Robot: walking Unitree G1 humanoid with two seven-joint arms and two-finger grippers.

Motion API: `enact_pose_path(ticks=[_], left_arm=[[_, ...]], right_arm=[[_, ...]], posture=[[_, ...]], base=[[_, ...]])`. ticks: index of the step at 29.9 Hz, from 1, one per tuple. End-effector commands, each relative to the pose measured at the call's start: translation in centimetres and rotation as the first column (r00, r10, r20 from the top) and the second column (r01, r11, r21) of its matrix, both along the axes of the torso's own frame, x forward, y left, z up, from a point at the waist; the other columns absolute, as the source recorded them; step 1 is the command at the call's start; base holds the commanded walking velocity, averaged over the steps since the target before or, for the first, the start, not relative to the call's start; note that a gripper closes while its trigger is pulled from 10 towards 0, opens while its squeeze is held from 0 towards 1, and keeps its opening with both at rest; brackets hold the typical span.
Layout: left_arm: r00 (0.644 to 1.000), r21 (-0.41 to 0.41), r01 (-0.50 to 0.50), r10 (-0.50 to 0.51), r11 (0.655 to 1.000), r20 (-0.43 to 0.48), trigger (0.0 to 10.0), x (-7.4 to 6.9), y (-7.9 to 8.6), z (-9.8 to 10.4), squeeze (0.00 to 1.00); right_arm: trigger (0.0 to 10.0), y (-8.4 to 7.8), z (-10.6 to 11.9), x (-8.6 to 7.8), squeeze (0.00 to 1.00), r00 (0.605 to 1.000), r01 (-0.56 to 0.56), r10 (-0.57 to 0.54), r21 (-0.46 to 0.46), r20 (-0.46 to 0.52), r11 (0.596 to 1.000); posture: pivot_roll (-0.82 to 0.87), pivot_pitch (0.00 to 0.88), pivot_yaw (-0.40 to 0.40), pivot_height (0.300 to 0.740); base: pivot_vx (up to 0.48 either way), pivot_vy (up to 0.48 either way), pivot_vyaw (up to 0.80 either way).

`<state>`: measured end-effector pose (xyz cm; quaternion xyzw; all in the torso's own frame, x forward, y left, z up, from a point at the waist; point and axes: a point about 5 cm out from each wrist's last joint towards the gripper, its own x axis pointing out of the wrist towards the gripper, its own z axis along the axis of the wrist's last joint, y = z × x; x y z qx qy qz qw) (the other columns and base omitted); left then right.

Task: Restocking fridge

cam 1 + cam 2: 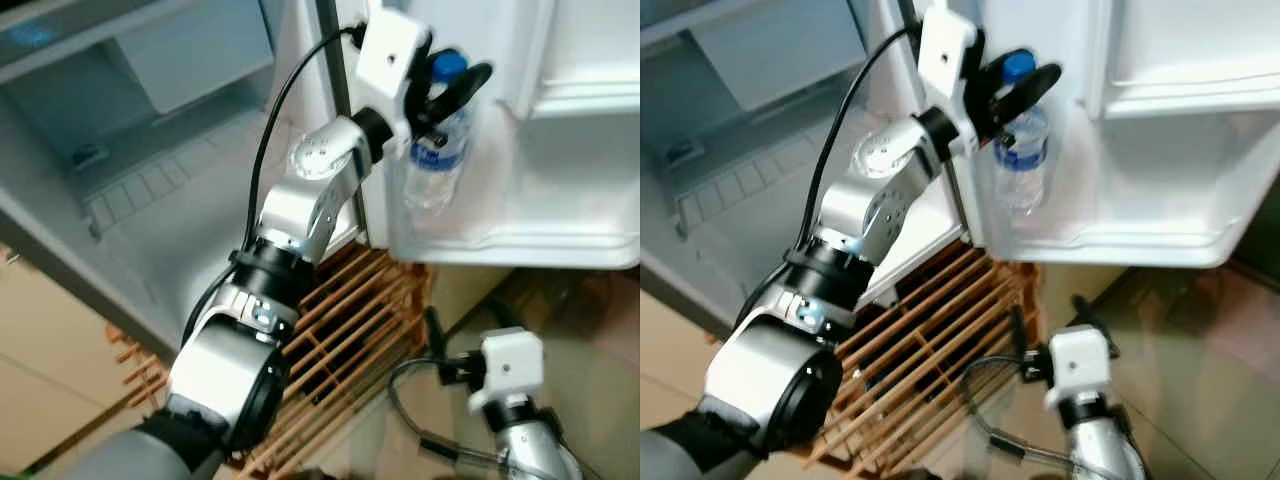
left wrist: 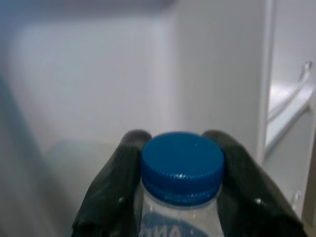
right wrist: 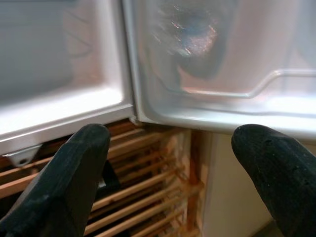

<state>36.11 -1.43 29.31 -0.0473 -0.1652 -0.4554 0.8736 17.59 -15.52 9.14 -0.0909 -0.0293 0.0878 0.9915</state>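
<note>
My left gripper (image 1: 447,92) clamps the water bottle (image 1: 436,160) at its neck, keeping it upright over the door shelf (image 1: 520,245); my right gripper (image 3: 173,163) hangs wide, idle.

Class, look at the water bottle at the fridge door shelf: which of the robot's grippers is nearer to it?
Left. The left gripper grips the water bottle at its neck, under the blue cap. The right gripper hangs open well below, beneath the fridge door shelf, apart from the bottle.
</note>
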Motion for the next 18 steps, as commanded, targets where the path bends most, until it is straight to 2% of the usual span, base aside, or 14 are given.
enact_pose_path(ticks=[1,3,4,5,6,12,18], left_arm=[[0.999,0.001,-0.006,0.006,1.0,0.043,10.0,0.4,0.2,1.6,0.0],[0.999,-0.007,-0.01,0.01,1.0,0.046,10.0,0.5,0.2,1.7,0.0],[0.999,-0.039,-0.013,0.015,0.999,0.052,10.0,0.7,0.0,1.8,0.0],[0.999,-0.039,-0.013,0.015,0.999,0.052,10.0,0.7,0.0,1.8,0.0],[0.999,-0.06,-0.003,0.006,0.998,0.052,10.0,0.8,-0.2,1.8,0.0],[0.997,-0.077,0.009,-0.003,0.997,0.082,10.0,0.6,-0.6,0.8,0.0],[0.992,-0.085,0.03,-0.02,0.996,0.124,10.0,0.4,-0.7,0.1,0.0]], right_arm=[[10.0,0.4,0.7,-0.3,0.0,0.999,-0.037,0.037,-0.016,0.035,0.999],[10.0,0.4,0.8,-0.4,0.0,0.998,-0.035,0.036,-0.018,0.042,0.999],[10.0,0.2,1.3,-0.5,0.0,0.996,-0.023,0.028,-0.061,0.08,0.998],[10.0,0.2,1.3,-0.5,0.0,0.996,-0.023,0.028,-0.061,0.08,0.998],[10.0,0.2,1.9,-0.7,0.0,0.991,0.011,0.003,-0.108,0.133,0.994],[10.0,0.6,2.7,-0.7,0.0,0.973,0.08,-0.037,-0.184,0.228,0.98],[10.0,1.7,2.4,-0.9,0.0,0.969,0.082,-0.026,-0.22,0.246,0.972]], posture=[[-0.23,0.097,0.25,0.723],[-0.23,0.106,0.252,0.723],[-0.24,0.12,0.256,0.723],[-0.24,0.12,0.256,0.723],[-0.25,0.135,0.264,0.723],[-0.26,0.161,0.287,0.723],[-0.25,0.176,0.297,0.723]], base=[[0.0,0.0,0.0],[0.0,0.0,0.0],[0.0,0.0,0.0],[0.0,0.0,0.0],[0.0,0.0,0.0],[0.0,0.0,0.0],[0.0,0.0,0.0]])
